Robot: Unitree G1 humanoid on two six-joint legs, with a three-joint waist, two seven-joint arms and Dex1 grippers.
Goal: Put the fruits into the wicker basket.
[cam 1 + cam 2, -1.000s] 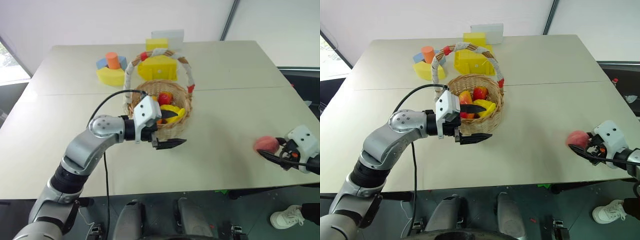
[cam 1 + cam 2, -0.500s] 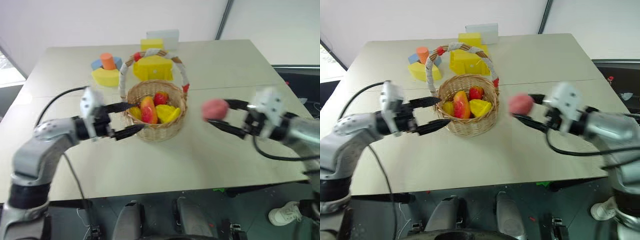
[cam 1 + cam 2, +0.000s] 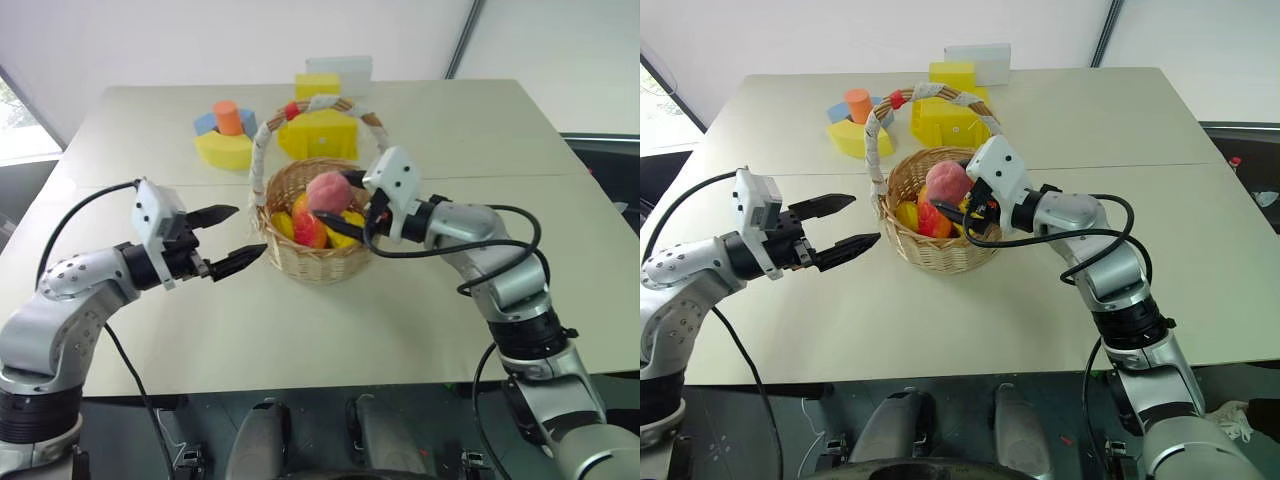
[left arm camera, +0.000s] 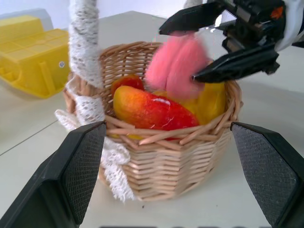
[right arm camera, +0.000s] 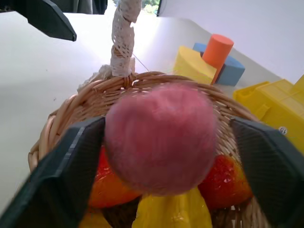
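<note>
Pale beige table (image 3: 420,300), seam running across mid-frame; white wall behind, dark floor beyond the table's right edge. Foam blocks at upper centre: yellow block (image 3: 318,133) behind the basket, yellow arc with blue and orange cylinder (image 3: 227,117) to its left.

Wicker basket (image 3: 300,262) sits upright at frame centre, arched white-wrapped handle (image 3: 262,150) standing over it. Inside: red-and-yellow mango (image 4: 152,110), long axis roughly front to back in the basket, plus yellow banana pieces (image 3: 348,222) and a red piece (image 5: 225,183).

Pink peach (image 3: 325,190) sits above the basket's opening, between the right gripper (image 3: 345,200) fingers, which are spread wide on either side of it; can't tell if they're gripping or have let go.

Left gripper (image 3: 230,238), left of centre, just beside the basket's left wall, fingers wide apart, empty, pointing at the basket.
</note>
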